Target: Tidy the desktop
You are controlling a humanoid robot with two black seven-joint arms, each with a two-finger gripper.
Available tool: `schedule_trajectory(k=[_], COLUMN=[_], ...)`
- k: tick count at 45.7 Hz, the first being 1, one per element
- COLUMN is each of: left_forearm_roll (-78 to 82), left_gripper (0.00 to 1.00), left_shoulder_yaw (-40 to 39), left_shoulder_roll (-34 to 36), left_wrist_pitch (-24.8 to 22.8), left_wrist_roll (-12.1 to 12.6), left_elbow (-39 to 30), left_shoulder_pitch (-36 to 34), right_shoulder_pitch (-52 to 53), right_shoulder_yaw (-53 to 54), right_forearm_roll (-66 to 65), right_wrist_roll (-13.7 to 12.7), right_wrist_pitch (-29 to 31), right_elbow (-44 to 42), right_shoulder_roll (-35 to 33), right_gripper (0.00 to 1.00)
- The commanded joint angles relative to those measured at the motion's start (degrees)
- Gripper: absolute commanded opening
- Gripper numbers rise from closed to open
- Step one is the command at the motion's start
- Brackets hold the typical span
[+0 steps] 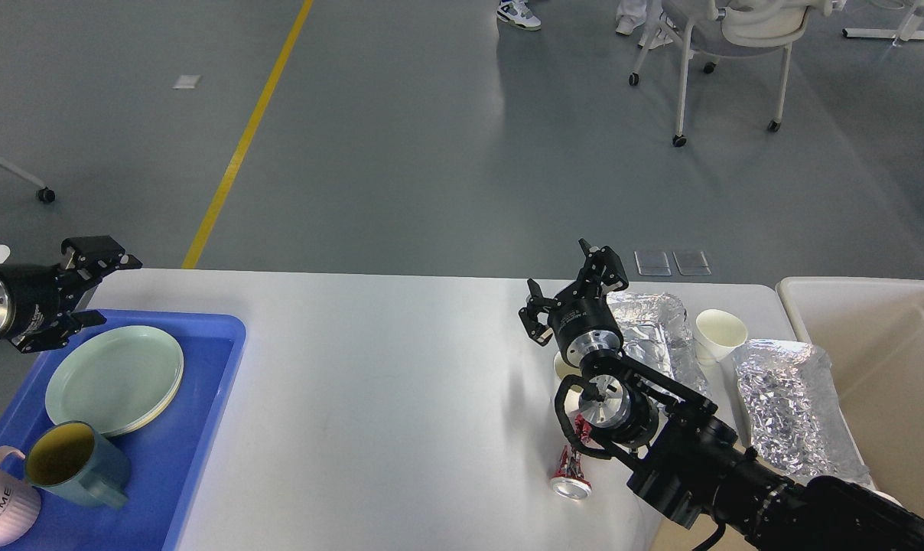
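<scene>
Grey floor with a yellow line lies behind the white desk [401, 367], whose long axis runs left to right across the view, its far edge toward the chairs.

Right gripper [573, 295] hangs released, fingers spread and empty, over the desk's far right part, likely poised to pick rubbish; just beside it lie a foil tray [649, 325] and a paper cup [720, 330], further right a foil bag [787, 405] at the right edge, next to the beige bin [875, 367] that probably takes the waste. A crushed can [571, 474] lies near the front edge under the arm. Left gripper [87, 287] also stands open, empty, over the far left corner above the blue tray [202, 428], where plate [114, 379] and mugs [76, 463] seem gathered as dishes.
</scene>
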Motion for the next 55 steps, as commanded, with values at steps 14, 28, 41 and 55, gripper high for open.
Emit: schedule_trajectory(k=[14, 28, 41, 55], left_forearm_roll=[-1.9, -16.9, -16.9, -17.0], left_gripper=[0.97, 0.97, 0.97, 0.97], left_shoulder_yaw=[-9.3, -61.4, -87.8, -88.5], left_shoulder_roll=[-5.8, -19.1, -28.7, -30.7], left_wrist_pitch=[-0.8, -0.9, -1.1, -1.6], left_wrist_roll=[-0.2, 0.2, 0.0, -0.8], left_elbow=[5.4, 19.9, 20.9, 21.0], left_shoulder_pitch=[2.9, 25.1, 28.2, 28.5], right_shoulder_pitch=[0.0, 0.0, 0.0, 0.0], right_shoulder_yaw=[0.0, 0.0, 0.0, -0.1], right_forearm_roll=[0.0, 0.0, 0.0, 0.0], right_wrist_roll=[0.0, 0.0, 0.0, 0.0], right_wrist_pitch=[0.0, 0.0, 0.0, 0.0], right_elbow=[-0.1, -0.1, -0.1, -0.1], right_shoulder_roll=[0.0, 0.0, 0.0, 0.0], right_gripper=[1.00, 1.00, 1.00, 1.00])
